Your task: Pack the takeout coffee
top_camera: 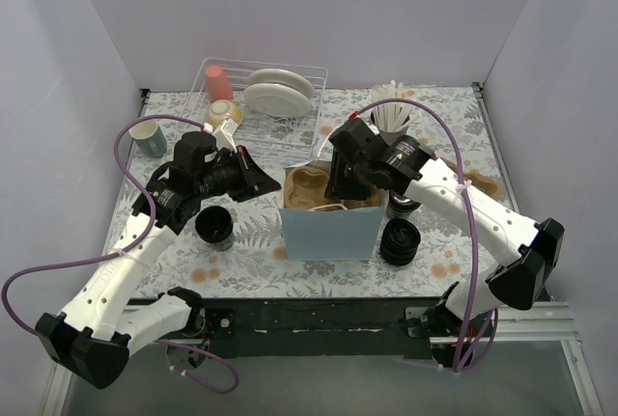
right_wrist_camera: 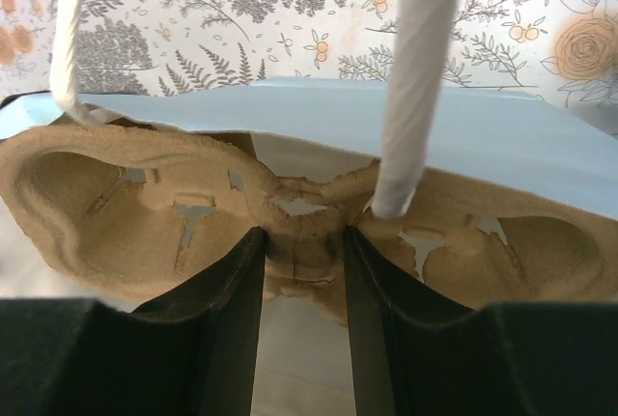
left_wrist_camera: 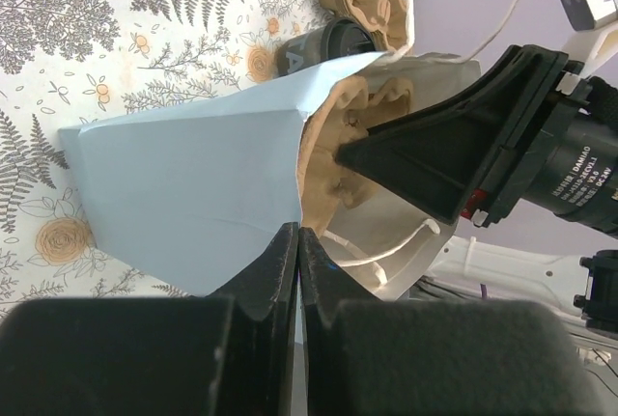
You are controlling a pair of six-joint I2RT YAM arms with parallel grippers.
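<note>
Inward, both arms bend, gripping bag (top_camera: pixel 328 231), tray (top_camera: pixel 311 187).

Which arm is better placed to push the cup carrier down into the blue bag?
Right. The right fingers grip the cup carrier by its middle ridge inside the blue bag; the left fingers are shut on the bag's rim, holding it open.

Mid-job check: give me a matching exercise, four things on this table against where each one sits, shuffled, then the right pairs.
Things:
1. pulp carrier
2. ribbed black stack
3. white plates
4. grey-blue mug

Places:
A. in the wire rack
B. inside the blue bag
C. far-left corner of the table
D. on the table, right of the bag

Pairs: 1-B, 2-D, 3-A, 4-C.
</note>
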